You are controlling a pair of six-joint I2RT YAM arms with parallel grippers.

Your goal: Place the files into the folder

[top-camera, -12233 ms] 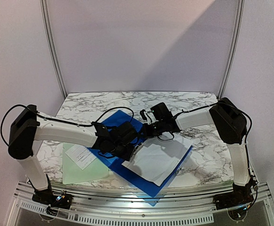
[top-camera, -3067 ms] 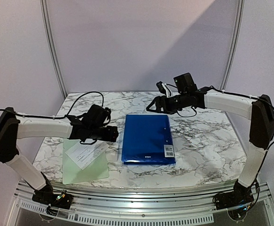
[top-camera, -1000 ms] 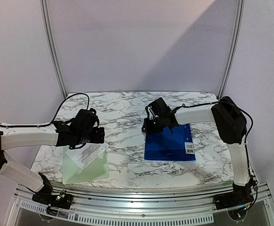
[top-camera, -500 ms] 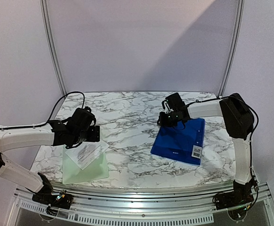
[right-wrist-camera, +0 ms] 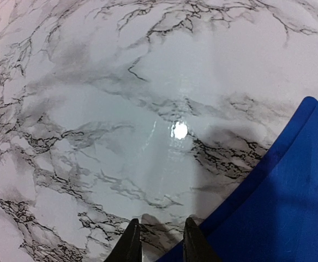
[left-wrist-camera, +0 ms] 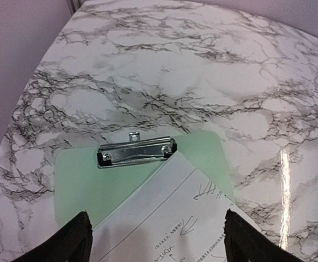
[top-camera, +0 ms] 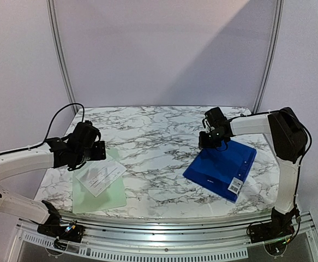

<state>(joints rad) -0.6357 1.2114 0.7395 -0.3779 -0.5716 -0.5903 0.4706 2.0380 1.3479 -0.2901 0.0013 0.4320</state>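
Note:
The folder [top-camera: 220,165] lies closed on the right of the marble table, turned at an angle, its barcode sticker [top-camera: 235,185] at the near corner. My right gripper [top-camera: 208,143] is low at its far left edge. In the right wrist view the right gripper [right-wrist-camera: 162,244] has its jaws a narrow gap apart, with marble showing between them and the folder's [right-wrist-camera: 279,207] edge at the right fingertip. One of the files, a white slip [top-camera: 100,176] with printed lines, lies on a green clipboard. My left gripper [left-wrist-camera: 159,245] hovers wide open over that slip [left-wrist-camera: 175,218].
The green clipboard [top-camera: 101,195] sits at the near left, its metal clip [left-wrist-camera: 137,151] at its far end. The table's left edge and near rail are close to it. Bare marble [top-camera: 153,147] lies between the clipboard and the folder.
The folder has slid right and turned, the right gripper going with it and its jaws parting slightly. The left arm has drawn back leftward over the clipboard and its jaws have widened a lot.

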